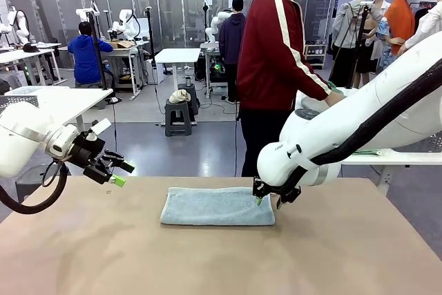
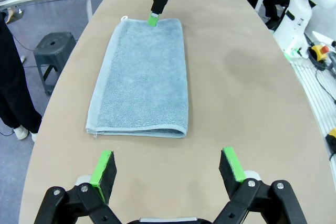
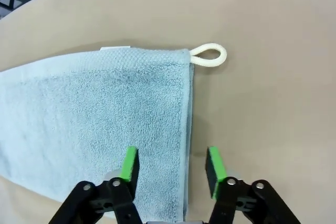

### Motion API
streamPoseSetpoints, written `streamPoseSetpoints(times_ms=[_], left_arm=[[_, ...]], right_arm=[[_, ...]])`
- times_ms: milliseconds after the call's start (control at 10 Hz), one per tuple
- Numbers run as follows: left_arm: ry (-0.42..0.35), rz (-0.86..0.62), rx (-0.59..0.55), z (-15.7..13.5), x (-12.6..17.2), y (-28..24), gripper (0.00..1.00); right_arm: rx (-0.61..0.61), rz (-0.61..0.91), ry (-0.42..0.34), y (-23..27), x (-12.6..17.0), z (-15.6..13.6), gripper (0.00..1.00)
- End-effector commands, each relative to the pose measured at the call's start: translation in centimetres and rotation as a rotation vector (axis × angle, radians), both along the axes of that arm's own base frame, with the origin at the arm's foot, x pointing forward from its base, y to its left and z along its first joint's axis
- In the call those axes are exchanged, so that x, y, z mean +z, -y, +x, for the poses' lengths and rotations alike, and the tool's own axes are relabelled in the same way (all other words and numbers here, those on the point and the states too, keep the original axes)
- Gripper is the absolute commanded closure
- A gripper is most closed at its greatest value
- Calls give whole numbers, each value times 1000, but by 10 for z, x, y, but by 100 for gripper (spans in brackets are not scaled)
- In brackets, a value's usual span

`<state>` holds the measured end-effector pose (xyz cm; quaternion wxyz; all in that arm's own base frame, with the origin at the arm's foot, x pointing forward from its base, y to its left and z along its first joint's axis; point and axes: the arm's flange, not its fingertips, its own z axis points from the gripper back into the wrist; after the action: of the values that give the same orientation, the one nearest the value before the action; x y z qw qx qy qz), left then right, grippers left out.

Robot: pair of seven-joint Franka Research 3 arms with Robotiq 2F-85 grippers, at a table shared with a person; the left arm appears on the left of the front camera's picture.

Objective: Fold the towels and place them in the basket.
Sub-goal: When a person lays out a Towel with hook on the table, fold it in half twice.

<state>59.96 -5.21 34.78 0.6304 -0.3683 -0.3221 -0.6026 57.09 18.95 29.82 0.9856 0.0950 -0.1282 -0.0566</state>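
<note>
**Front view.** Lying flat on the table (image 1: 207, 260), close to its far edge and about midway along it: one light blue-grey towel (image 1: 217, 206), folded into a long strip. Down at the strip's right short end, at cloth level: the right gripper (image 1: 268, 200). Raised over the table's left side, well apart from the towel and carrying nothing: the left gripper (image 1: 117, 174).

**Left wrist view.** Looking down the length of the strip from its left short end, with the layers lined up fairly well. Own fingers spread wide, nothing between them.

**Right wrist view.** Straddling the towel's short edge: one pad over terry, the other over bare table. A clear gap between the pads, nothing clamped yet. At the corner nearest the far edge, a white hanging loop (image 3: 209, 55) sticking out.

**Likely trouble.**
- Could pinch only the top layer on closing, so that a lift peels the fold open instead of carrying both layers.
- Could bunch the hem if the pads meet the table before the cloth, leaving a shallow hold that slips.
- With only one end raised and the far end left loose, could drag or skew the strip and end in a crooked fold.
</note>
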Motion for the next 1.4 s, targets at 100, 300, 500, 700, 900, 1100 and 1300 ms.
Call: streamPoseSetpoints(times_ms=[100,300,500,700,900,1100,1300], left_arm=[[-1,1,-4,0,0,-1,0],[-1,1,-4,0,0,-1,0],[-1,1,-4,0,0,-1,0],[-1,1,-4,0,0,-1,0],[-1,1,-4,0,0,-1,0],[-1,1,-4,0,0,-1,0],[-1,1,-4,0,0,-1,0]], right_arm=[[-43,-21,16,-11,-4,5,40],[-63,-36,20,-11,-5,6,57],[-63,-38,23,-12,-6,5,57],[-59,-43,20,-11,-7,5,66],[-58,-43,15,-11,-8,5,79],[-57,-52,12,-11,-10,5,98],[-54,-53,7,-11,-10,5,100]])
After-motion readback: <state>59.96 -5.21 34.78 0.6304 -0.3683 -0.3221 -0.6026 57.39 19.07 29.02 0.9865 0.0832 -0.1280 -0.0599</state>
